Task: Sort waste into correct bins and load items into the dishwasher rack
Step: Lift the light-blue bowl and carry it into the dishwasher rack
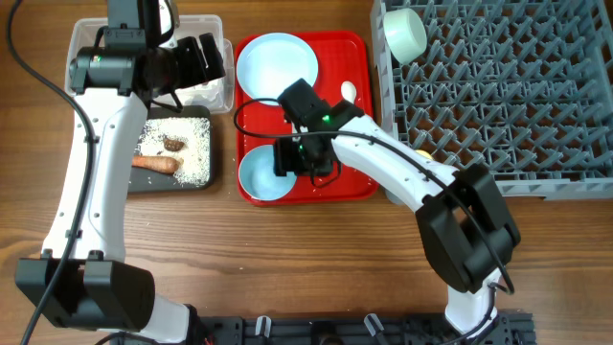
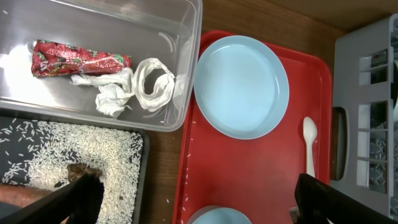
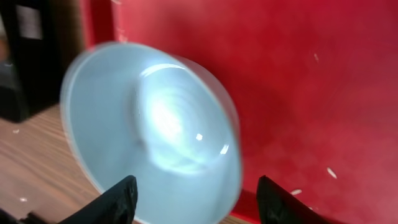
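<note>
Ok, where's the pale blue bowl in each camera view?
Overhead: the pale blue bowl sits at the lower left of the red tray, partly under the right arm.
Left wrist: only its rim shows, at the bottom edge near centre.
Right wrist: blurred, filling centre-left.
Shared landmark: the red tray, visible in all three.

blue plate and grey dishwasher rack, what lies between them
The white plastic spoon, lying on the red tray; clearest in the left wrist view.
</note>
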